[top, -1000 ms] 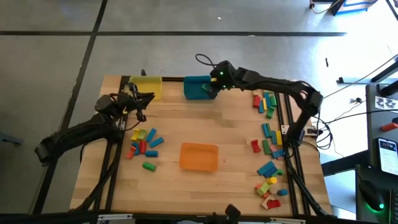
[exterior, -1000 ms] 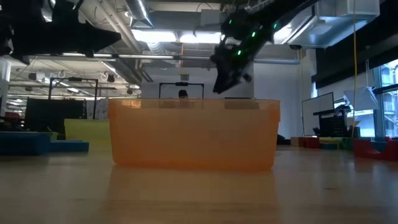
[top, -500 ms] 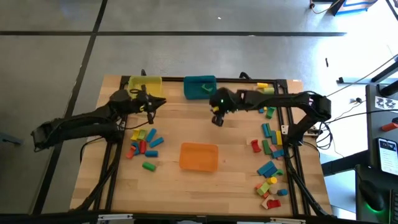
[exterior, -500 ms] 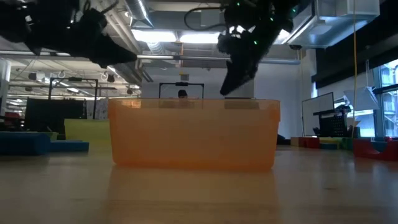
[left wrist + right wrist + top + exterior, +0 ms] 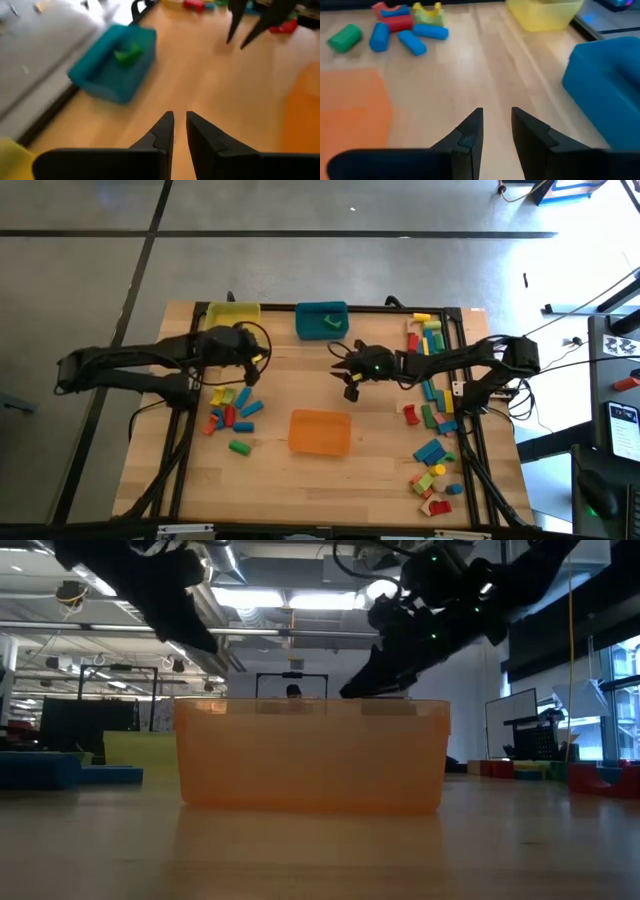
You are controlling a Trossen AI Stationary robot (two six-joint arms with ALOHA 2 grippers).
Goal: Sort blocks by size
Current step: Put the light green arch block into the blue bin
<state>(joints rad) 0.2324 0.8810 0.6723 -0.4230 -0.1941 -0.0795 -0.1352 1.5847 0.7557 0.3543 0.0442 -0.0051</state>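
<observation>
Look past the wooden table (image 5: 300, 480) and you've got grey floor (image 5: 300, 260) all round it, crossed by dark lines. Level with the tabletop, the room behind it opens into a big hall: bright strip lights (image 5: 290, 600) and pipework overhead, tall windows (image 5: 610, 680) off to the table's right side. A person's head (image 5: 293, 691) shows far behind the table, in front of a dark frame.

Both my arms over the table, bins between them

My left gripper (image 5: 255, 360) hovers above the left blocks (image 5: 232, 410); my right gripper (image 5: 345, 370) hangs centre-frame, between the teal bin (image 5: 321, 320) and orange bin (image 5: 320, 431).
</observation>
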